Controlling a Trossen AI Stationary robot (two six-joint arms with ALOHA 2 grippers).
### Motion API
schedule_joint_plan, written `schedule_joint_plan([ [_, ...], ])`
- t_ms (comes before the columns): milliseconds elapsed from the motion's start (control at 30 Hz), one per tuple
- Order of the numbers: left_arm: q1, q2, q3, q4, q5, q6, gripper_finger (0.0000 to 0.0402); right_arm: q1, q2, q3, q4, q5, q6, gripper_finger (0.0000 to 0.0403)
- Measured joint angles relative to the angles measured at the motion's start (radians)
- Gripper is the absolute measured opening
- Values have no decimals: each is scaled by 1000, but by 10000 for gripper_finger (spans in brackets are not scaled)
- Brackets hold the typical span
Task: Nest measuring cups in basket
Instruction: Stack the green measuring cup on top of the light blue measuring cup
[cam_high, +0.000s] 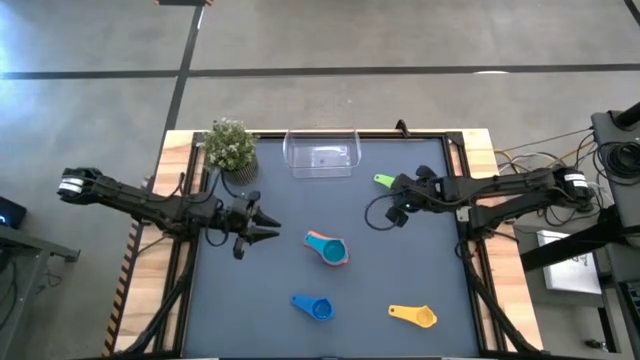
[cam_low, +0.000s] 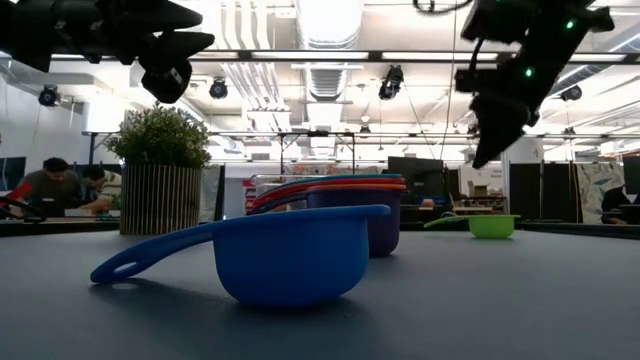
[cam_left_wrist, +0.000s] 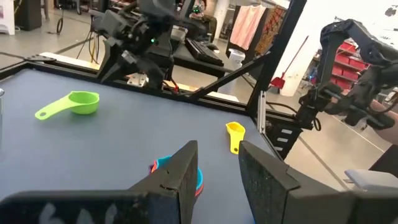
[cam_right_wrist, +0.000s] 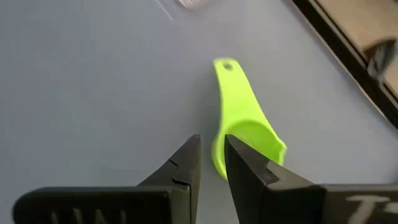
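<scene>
A green cup (cam_high: 384, 180) (cam_right_wrist: 242, 124) lies on the table near the far right, handle toward the basket (cam_high: 322, 153), a clear bin at the far edge. My right gripper (cam_high: 393, 195) (cam_right_wrist: 212, 140) hovers above the cup's bowl, narrowly open, well clear of it in the low view (cam_low: 490, 130). A nested stack of teal, orange, red and purple cups (cam_high: 330, 250) (cam_low: 350, 200) stands mid-table. The blue cup (cam_high: 315, 307) and yellow cup (cam_high: 415, 316) rest near the front edge. My left gripper (cam_high: 268, 230) (cam_left_wrist: 219, 149) hangs open left of the stack.
A potted plant (cam_high: 230, 145) stands at the far left corner beside the basket. A black frame rail (cam_high: 460, 200) borders the table's right side. People sit in the room behind (cam_low: 45, 185). Bare table lies between the stack and the basket.
</scene>
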Motion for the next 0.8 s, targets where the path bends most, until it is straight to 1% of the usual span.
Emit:
schedule_joint_plan([
  [67,0,0,0,-2,0,0,100,-25,21,0,-23,-22,0,55],
  [200,0,3,1,-3,-2,0,100,-89,62,0,-27,-106,-29,55],
  [367,0,17,2,-5,-2,0,100,-163,109,0,-27,-183,-103,60],
  [433,0,24,2,-10,-2,0,100,-189,123,0,-26,-203,-128,74],
  [533,0,36,2,-10,-2,0,100,-214,141,0,-14,-228,-163,104],
  [667,0,45,2,-10,-2,0,100,-240,160,0,-2,-232,-186,143],
  [800,0,47,2,-7,-2,0,100,-266,188,-1,35,-232,-198,158],
])
